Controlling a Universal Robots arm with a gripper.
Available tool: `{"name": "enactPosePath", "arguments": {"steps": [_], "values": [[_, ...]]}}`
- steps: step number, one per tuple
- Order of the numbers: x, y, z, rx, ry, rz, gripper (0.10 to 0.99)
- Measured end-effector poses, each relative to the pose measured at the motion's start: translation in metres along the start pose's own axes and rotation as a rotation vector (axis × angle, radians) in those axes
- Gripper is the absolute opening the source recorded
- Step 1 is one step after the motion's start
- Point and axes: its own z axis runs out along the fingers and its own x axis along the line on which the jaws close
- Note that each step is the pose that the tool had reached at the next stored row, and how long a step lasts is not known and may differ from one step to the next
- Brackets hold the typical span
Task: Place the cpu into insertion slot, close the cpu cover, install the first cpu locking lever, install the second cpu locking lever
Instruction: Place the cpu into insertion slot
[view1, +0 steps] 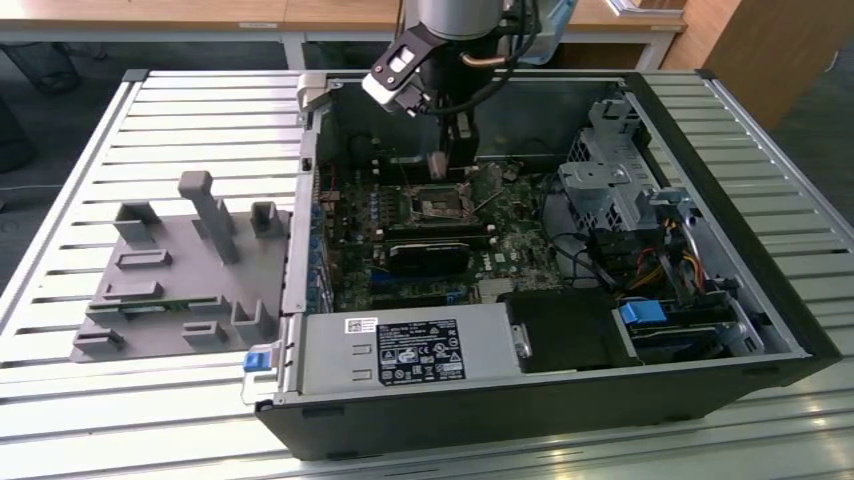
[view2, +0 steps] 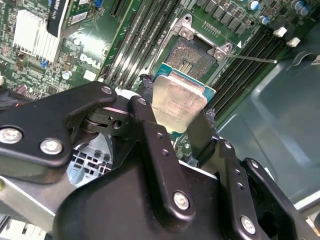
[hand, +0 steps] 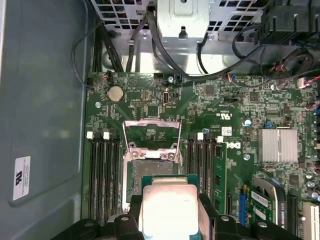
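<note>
Hand (view2: 176, 112) clamped on cpu (view2: 179, 97) by opposite edges, poised just short of insertion slot (view2: 190, 56). In exterior view, hand at slot's 12 o'clock. cpu cover (hand: 151, 122) raised open. Judgement: keep chip level, square corners to slot, lower straight, no sliding.

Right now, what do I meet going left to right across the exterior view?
Grey fixture block → insertion slot → silvery drive cage. The claw, shut on the cpu, overlaps the slot in that view, so it is left out.
</note>
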Motion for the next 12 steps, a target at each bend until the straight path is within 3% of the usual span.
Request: {"name": "enactPosePath", "arguments": {"steps": [12], "values": [[0.0027,-0.0014,0.0219,0.0,-0.0003,0.0,0.525]]}}
